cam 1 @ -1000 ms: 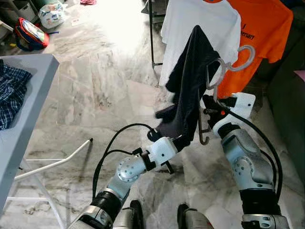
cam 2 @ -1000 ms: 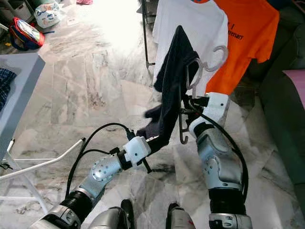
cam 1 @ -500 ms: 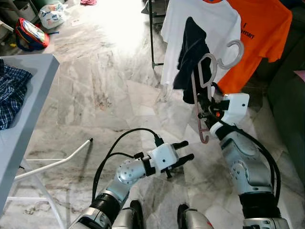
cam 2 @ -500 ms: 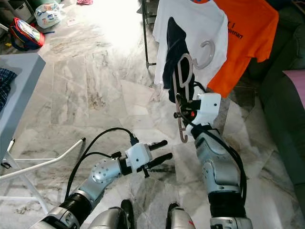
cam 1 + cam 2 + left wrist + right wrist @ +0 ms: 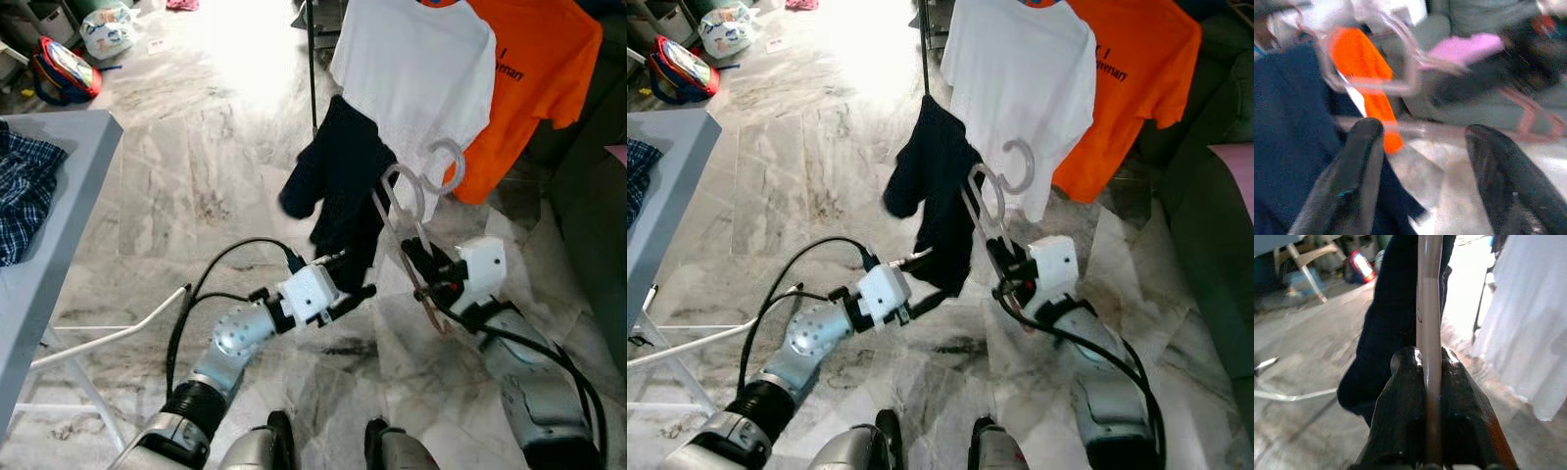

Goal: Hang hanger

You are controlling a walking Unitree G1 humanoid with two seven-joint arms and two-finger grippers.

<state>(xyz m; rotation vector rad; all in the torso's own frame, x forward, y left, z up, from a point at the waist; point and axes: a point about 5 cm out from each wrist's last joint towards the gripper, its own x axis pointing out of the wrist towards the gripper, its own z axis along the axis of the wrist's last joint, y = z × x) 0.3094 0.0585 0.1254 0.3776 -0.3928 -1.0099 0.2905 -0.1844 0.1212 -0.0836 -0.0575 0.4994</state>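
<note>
My right gripper (image 5: 423,262) is shut on the bar of a translucent pink hanger (image 5: 1428,308), which it holds tilted in front of me, hook end up and away. A dark navy garment (image 5: 338,181) hangs bunched over the hanger's upper left side. My left gripper (image 5: 351,277) is open just under the garment's lower edge; in the left wrist view the navy cloth (image 5: 1288,122) lies beside one finger (image 5: 1359,161) and the hanger's bar crosses beyond the gap. Behind, a white T-shirt (image 5: 421,69) and an orange T-shirt (image 5: 534,59) hang on a clothes rack (image 5: 312,69).
A grey table (image 5: 69,166) with a plaid cloth (image 5: 20,191) stands at my left, a white folding leg (image 5: 118,333) slanting under it. A grey sofa (image 5: 588,206) lies to the right. A red bag (image 5: 64,69) and clutter sit far left on the marble floor.
The right gripper has come down and toward me, tilting the hanger; the garment has swung to the left. My left gripper has risen to the garment's lower edge.
</note>
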